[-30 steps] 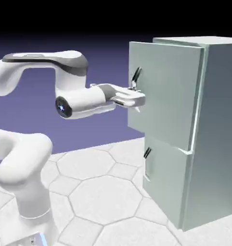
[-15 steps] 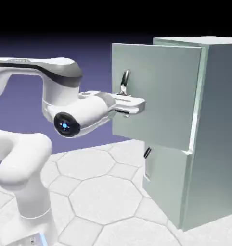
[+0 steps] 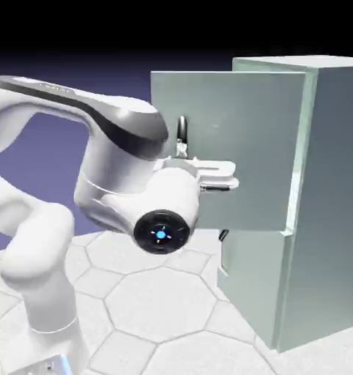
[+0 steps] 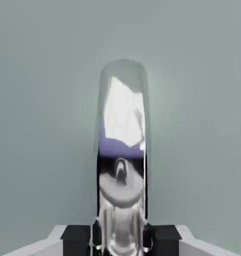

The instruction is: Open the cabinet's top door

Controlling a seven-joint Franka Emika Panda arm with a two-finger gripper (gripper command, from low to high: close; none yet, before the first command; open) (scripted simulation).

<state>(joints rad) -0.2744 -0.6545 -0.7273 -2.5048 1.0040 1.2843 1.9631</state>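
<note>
Centrally in the hand view, my gripper (image 4: 120,237) is clamped on the handle (image 4: 122,150), a shiny bar that runs up the middle of the frame from between my two dark fingertips (image 4: 76,235) at the bottom edge. Behind it, the top door (image 4: 47,110) fills nearly the whole frame as a flat pale grey-green surface. In the exterior view, the cabinet (image 3: 333,198) stands at the right of the frame, and its top door (image 3: 260,139) is swung partly open, its free edge pointing toward the frame's left while its hinge side stays at the cabinet's front corner. My gripper (image 3: 209,176) meets the handle (image 3: 181,135) near that free edge, left of centre. The lower door (image 3: 249,286) lies flush below, with its own small dark handle (image 3: 223,236). My arm (image 3: 99,168) occupies the left half of that frame.
</note>
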